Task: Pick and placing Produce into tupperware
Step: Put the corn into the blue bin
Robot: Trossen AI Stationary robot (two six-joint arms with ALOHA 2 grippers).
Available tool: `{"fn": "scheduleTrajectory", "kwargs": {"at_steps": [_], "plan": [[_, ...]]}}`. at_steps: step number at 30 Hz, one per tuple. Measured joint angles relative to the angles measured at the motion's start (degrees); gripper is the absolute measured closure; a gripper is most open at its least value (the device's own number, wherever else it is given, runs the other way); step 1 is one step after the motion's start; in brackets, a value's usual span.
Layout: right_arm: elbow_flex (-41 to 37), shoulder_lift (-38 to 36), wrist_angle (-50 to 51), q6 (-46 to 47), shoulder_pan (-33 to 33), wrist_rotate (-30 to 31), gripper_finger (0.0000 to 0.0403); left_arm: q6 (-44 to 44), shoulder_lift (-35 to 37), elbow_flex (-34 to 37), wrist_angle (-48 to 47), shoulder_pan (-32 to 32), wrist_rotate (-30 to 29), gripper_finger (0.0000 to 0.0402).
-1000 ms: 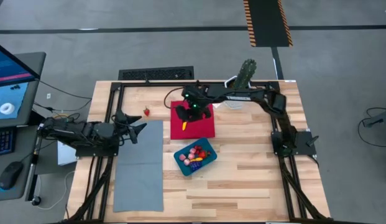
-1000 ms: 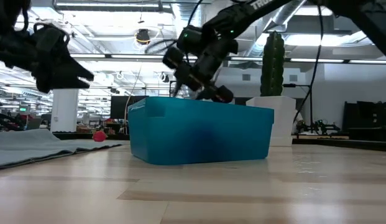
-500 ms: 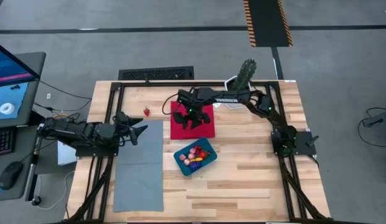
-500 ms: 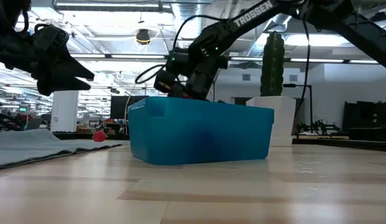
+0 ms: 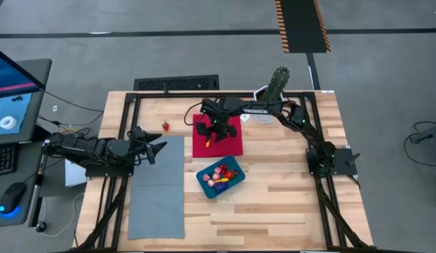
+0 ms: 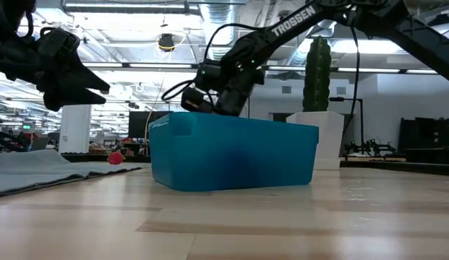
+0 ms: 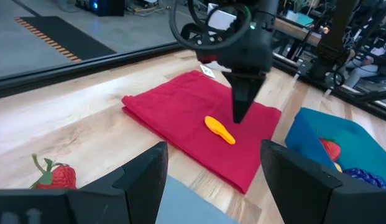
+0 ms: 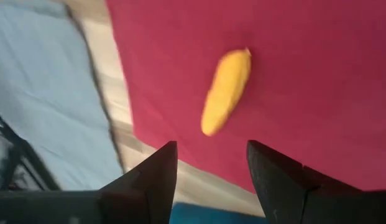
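- Two arms show in the high view: the left gripper (image 5: pixel 156 145) hovers at the far edge of the grey mat (image 5: pixel 157 188), its fingers spread and empty; the right gripper (image 5: pixel 216 135) hangs over the red cloth (image 5: pixel 232 143), just beside a yellow banana-like piece (image 5: pixel 208 143) lying on that cloth. The teal tupperware (image 5: pixel 220 176) sits on the wood just below the cloth, holding several red, pink and yellow produce pieces. A strawberry (image 5: pixel 165 126) lies alone on the table (image 5: pixel 288 204), left of the cloth. A cactus (image 5: pixel 276 83) stands at the far edge.
- Low view: the tupperware (image 6: pixel 233 153) fills the middle; the right gripper (image 6: pixel 210 101) hangs behind and above its rim. The left gripper (image 6: pixel 83 79) is raised at the left, over the mat (image 6: pixel 29 173).
- Left wrist view: the right gripper (image 7: pixel 240 115) points down, tips just above the cloth (image 7: pixel 174 112), next to the banana-like piece (image 7: pixel 219 129). The strawberry (image 7: pixel 55 176) is near the mat's corner.
- Right wrist view: the right fingers (image 8: pixel 146 180) stand spread, holding nothing; the yellow piece (image 8: pixel 225 91) lies on the cloth ahead of them.
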State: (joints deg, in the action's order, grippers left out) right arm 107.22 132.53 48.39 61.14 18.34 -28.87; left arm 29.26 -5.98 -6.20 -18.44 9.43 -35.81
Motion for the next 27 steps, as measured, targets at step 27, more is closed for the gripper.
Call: {"fn": "scheduleTrajectory", "kwargs": {"at_steps": [27], "plan": [[0.0,0.0,-2.6,12.2,-0.2,-3.3,0.0187,0.0,0.0,0.1,-0.2,0.0,2.6,0.0157]]}}
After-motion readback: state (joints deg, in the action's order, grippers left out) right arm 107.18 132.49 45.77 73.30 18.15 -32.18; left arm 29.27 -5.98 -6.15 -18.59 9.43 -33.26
